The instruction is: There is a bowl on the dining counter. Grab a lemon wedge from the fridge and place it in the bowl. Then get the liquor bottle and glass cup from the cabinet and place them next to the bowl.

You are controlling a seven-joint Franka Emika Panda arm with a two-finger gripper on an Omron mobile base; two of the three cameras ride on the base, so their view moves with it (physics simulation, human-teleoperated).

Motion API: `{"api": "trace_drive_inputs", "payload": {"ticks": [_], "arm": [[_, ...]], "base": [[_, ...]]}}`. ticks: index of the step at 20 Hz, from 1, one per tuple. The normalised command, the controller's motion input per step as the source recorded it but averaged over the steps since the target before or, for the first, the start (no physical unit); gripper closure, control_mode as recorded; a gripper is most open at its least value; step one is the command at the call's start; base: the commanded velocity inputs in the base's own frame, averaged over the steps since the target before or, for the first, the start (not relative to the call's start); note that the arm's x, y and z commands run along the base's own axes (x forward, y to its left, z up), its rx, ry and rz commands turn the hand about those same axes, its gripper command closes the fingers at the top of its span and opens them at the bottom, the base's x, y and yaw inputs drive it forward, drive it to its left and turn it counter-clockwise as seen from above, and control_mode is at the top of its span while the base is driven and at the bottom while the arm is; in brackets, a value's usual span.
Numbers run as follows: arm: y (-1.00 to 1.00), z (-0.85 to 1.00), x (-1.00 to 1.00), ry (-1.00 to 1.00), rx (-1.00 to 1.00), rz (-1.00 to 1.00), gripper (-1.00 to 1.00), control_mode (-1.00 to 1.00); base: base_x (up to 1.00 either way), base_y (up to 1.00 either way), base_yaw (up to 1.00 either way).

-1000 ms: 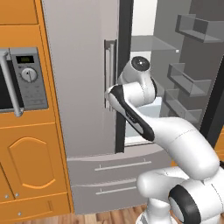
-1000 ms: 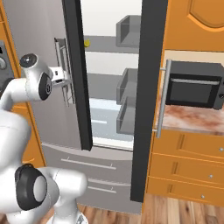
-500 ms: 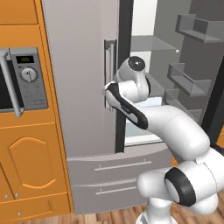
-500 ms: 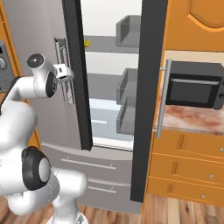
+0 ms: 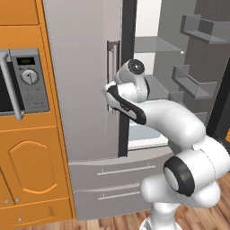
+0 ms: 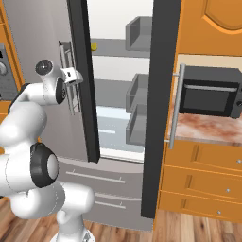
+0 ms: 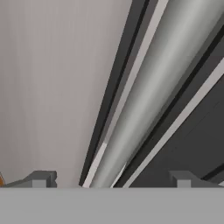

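So the lemon wedge (image 6: 94, 46) is a tiny yellow speck way up on the top shelf inside the fridge (image 5: 85, 90), tucked just behind the edge of the fridge's shut left door, too small to make out any detail. The fridge's right door (image 6: 160, 94) is swung wide open, with grey bins (image 6: 137, 99) showing on its inner side and more shelves (image 5: 197, 31) visible in the left base view. The gripper (image 7: 111, 177) is spread wide with nothing between the fingers (image 7: 41, 178), and it's right up against the left door's vertical handle (image 7: 148, 96), which runs as a fat silver bar between the two tips in the hand view. From the right base view the hand (image 6: 71, 75) sits around the middle of that handle (image 6: 66, 75). Left of the fridge there's a built-in oven panel with a dial (image 5: 29, 76) set in orange cabinets (image 5: 31, 170). Right of the fridge, a black microwave (image 6: 208, 92) sits on a marbled counter (image 6: 203, 130) over orange drawers (image 6: 208, 184). Below the fridge doors are two freezer drawers (image 5: 112, 179), and the floor (image 6: 189, 227) is wood.
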Motion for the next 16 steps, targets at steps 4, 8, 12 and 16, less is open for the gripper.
{"api": "trace_drive_inputs", "payload": {"ticks": [4,8,12,16], "arm": [[0.12,-0.03,0.44,-0.03,0.00,0.00,-1.00,-1.00],[0.13,-0.04,0.44,-0.01,0.00,0.00,1.00,-1.00],[0.17,-0.07,0.15,0.00,0.00,0.00,1.00,-1.00],[0.45,0.00,-0.21,0.00,0.00,0.00,1.00,-1.00]], "base": [[0.00,0.00,0.00],[0.00,0.00,0.00],[0.00,0.00,0.00],[0.00,0.00,0.00]]}}
